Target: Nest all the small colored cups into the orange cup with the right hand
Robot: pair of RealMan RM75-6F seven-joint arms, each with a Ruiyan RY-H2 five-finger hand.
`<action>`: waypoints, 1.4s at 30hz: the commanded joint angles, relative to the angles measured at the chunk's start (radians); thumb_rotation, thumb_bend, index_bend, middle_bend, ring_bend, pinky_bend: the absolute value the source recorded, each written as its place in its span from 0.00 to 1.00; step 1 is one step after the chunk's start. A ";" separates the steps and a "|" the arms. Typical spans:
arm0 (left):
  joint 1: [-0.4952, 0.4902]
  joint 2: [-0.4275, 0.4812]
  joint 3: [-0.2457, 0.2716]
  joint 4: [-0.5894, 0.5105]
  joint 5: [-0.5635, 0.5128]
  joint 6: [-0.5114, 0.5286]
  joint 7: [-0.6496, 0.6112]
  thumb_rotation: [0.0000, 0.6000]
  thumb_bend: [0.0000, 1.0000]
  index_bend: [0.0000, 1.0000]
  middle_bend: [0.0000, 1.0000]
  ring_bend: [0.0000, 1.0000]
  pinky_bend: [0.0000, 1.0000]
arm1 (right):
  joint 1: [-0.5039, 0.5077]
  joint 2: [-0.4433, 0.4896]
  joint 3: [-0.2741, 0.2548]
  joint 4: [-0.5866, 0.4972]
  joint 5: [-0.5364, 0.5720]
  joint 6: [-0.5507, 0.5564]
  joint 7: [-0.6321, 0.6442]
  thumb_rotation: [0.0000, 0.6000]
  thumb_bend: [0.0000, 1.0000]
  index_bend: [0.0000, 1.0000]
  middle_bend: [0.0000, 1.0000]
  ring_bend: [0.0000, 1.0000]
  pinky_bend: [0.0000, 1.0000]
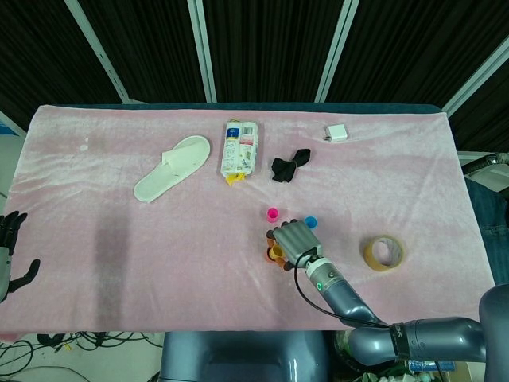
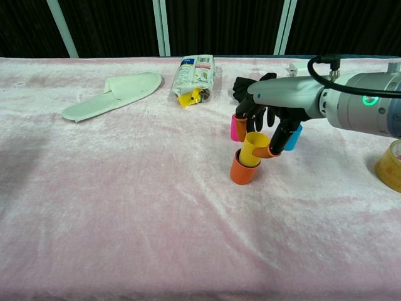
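Yellow cup (image 2: 252,149) pinched by right hand (image 2: 266,122), partly in orange cup (image 2: 242,171).

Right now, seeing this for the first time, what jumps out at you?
Mid-table, the right robot hand holds a small yellow plastic cup tilted into an orange plastic cup on the pink velvety cloth. Behind them stand a pink cup and a blue cup; a white slipper lies far left.
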 commanded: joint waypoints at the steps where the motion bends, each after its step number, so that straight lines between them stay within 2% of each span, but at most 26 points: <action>1: 0.000 0.000 0.001 0.000 0.000 -0.001 0.000 1.00 0.34 0.09 0.06 0.00 0.01 | -0.001 -0.008 -0.003 0.010 -0.005 -0.003 0.005 1.00 0.38 0.44 0.48 0.32 0.29; 4: -0.001 0.000 0.001 0.000 0.000 -0.002 0.001 1.00 0.34 0.09 0.06 0.00 0.01 | 0.001 -0.012 -0.009 0.017 -0.002 -0.003 -0.002 1.00 0.30 0.32 0.35 0.29 0.29; 9: 0.000 -0.002 -0.001 0.001 0.003 0.004 0.001 1.00 0.34 0.09 0.06 0.00 0.01 | -0.001 -0.010 -0.002 0.016 -0.003 0.012 0.002 1.00 0.27 0.26 0.23 0.23 0.28; 17: 0.001 -0.002 0.001 0.001 0.006 0.004 -0.002 1.00 0.34 0.08 0.06 0.00 0.01 | -0.009 0.018 0.024 0.023 -0.013 0.037 0.022 1.00 0.27 0.26 0.23 0.23 0.28; 21: 0.002 -0.002 0.004 0.001 0.010 0.005 -0.001 1.00 0.34 0.08 0.06 0.00 0.01 | -0.022 0.033 0.026 0.070 -0.007 0.056 0.026 1.00 0.27 0.25 0.23 0.23 0.28; 33: 0.003 -0.001 0.005 -0.001 0.008 0.003 0.002 1.00 0.34 0.07 0.06 0.00 0.01 | -0.057 -0.011 0.004 0.206 -0.003 0.006 0.073 1.00 0.27 0.26 0.23 0.23 0.28; 42: 0.003 0.003 0.007 -0.008 0.003 -0.005 -0.003 1.00 0.34 0.07 0.06 0.00 0.01 | -0.072 -0.047 0.001 0.284 -0.019 -0.017 0.090 1.00 0.27 0.26 0.28 0.23 0.28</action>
